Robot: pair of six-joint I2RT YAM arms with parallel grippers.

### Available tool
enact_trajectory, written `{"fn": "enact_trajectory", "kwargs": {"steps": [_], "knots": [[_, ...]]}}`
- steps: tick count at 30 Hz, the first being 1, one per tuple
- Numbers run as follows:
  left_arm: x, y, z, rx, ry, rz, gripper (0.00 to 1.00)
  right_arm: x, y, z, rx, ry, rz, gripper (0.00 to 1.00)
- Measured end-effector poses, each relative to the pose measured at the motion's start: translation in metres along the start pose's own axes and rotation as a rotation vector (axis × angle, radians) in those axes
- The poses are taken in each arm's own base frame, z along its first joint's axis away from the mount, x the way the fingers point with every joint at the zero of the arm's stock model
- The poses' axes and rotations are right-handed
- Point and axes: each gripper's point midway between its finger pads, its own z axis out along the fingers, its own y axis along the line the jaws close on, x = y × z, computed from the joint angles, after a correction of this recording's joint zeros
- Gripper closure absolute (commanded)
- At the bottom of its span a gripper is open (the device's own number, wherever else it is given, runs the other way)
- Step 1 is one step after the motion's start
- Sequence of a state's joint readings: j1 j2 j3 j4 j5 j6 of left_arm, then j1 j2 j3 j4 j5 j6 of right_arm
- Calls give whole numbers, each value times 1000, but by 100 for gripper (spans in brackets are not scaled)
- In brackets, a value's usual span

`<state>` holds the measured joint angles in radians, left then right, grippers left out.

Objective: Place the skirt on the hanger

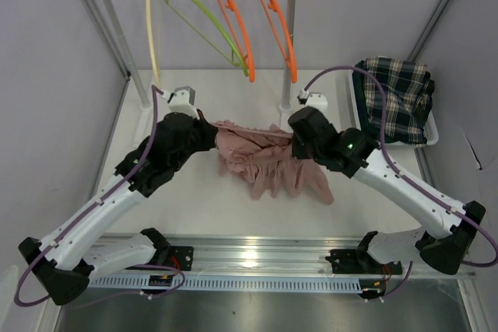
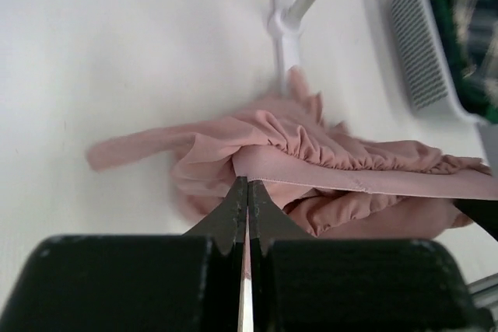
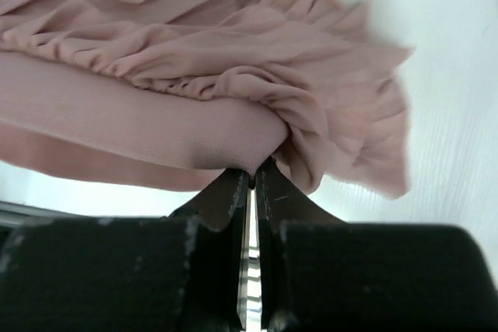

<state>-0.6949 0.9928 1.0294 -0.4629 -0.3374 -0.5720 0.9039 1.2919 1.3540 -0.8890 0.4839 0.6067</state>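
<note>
White table [image 1: 194,204] holds the pink skirt [image 1: 264,162] crumpled at frame centre; we see the left gripper [image 2: 247,184] and right gripper [image 3: 254,169] each pinching its waistband, with hangers [image 1: 243,44] at upper centre.

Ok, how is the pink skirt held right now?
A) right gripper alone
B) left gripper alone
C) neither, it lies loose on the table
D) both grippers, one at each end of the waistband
D: in the wrist views the left gripper and the right gripper are each pinched shut on the waistband of the pink skirt.
</note>
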Motion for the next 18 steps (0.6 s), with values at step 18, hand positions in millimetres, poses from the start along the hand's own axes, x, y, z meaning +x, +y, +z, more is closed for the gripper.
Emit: {"fn": "enact_trajectory", "kwargs": {"steps": [18], "knots": [[8, 18, -11, -76, 38, 21, 100, -39, -27, 22, -148, 70, -62, 94]]}}
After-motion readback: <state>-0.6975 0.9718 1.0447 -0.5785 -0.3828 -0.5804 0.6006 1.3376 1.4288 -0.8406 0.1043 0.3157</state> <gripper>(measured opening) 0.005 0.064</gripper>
